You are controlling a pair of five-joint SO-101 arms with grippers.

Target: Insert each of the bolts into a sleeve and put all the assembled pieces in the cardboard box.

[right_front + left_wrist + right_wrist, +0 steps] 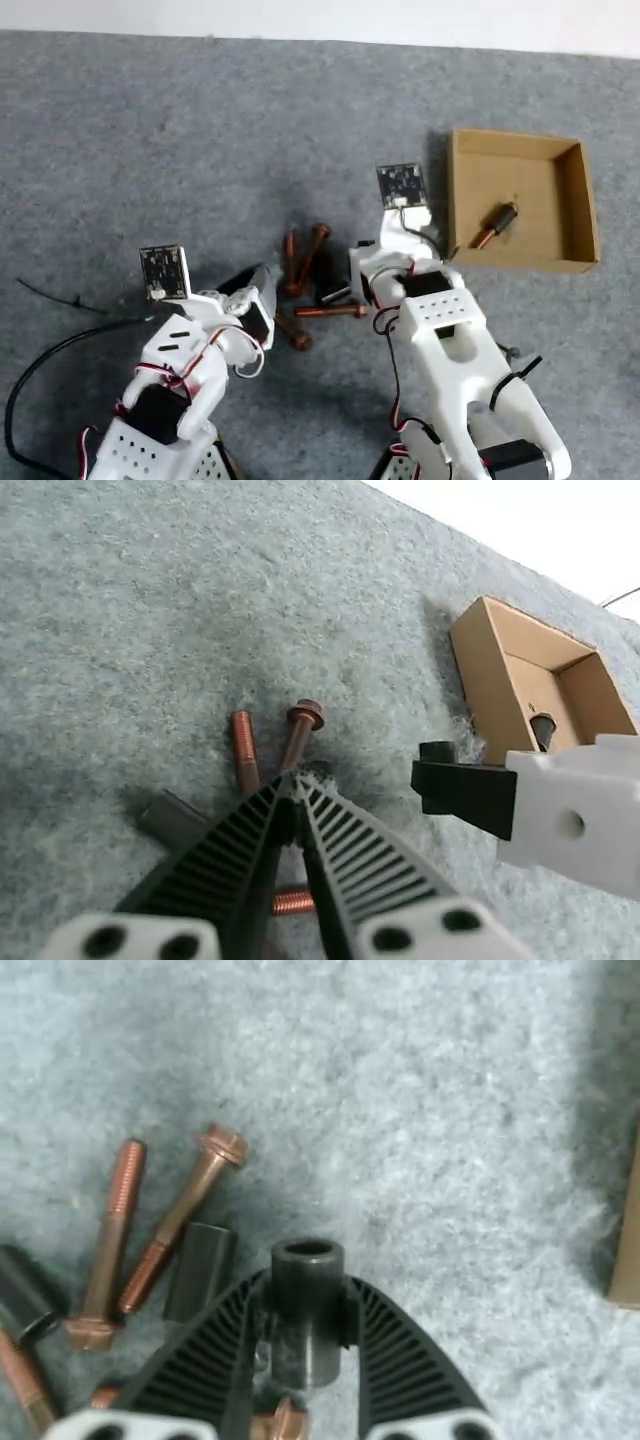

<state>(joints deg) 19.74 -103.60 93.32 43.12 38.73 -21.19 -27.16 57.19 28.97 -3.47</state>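
My right gripper (308, 1282) is shut on a black sleeve (308, 1260), held with its open end facing away from the wrist, low over the carpet. Beside it lie two copper bolts (185, 1218) (110, 1225) and a loose black sleeve (198, 1272). My left gripper (293, 782) has its fingers together with nothing seen between them, tips at the shaft end of a flanged bolt (300, 732). In the high view the bolts (312, 250) (330, 311) lie between the left gripper (270, 278) and the right gripper (347, 290). The cardboard box (520, 262) holds one assembled piece (495, 225).
A further bolt (293, 333) lies near the left arm, and another dark sleeve (170, 820) rests beside the left fingers. The right arm's black jaw and white body (575, 820) stand close to the left gripper. Grey carpet stretches open to the left and back.
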